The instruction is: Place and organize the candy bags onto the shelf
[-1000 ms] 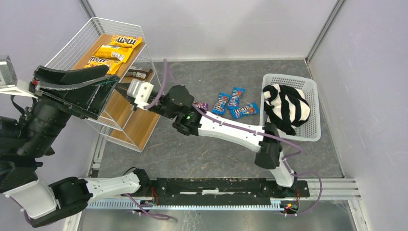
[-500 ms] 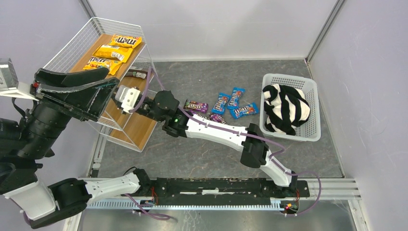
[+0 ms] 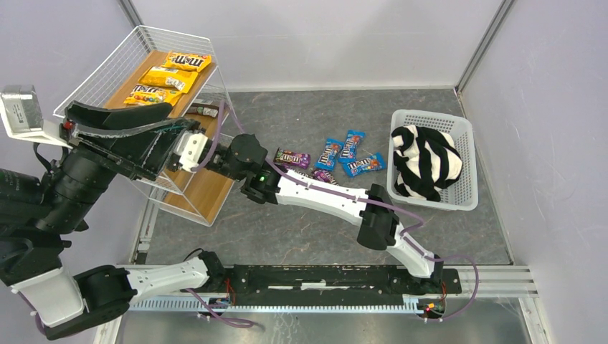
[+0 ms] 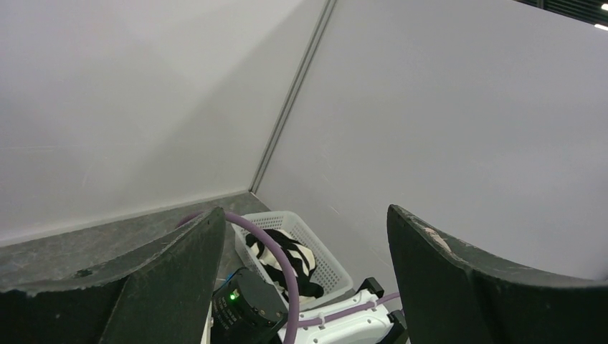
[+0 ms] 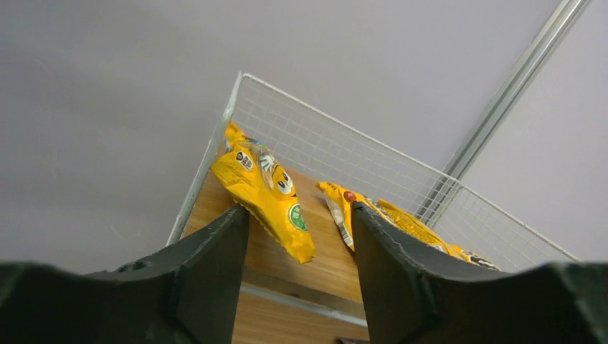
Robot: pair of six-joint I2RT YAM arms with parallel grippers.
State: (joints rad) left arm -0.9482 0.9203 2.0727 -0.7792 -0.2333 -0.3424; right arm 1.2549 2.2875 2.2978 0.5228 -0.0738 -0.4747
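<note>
The right gripper [image 5: 297, 209] is spread wide and empty, nosed up at the far-left shelf [image 3: 203, 188] and its yellow bags [image 5: 269, 197]. The loose candy bags [image 3: 345, 155] lie to its right on the bench [image 3: 301, 222] — mid-scene, nearer this arm. The left gripper [image 4: 305, 213] gapes empty too.

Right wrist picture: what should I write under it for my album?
The open right gripper peeks up at yellow candy bags lying on the shelf.
</note>
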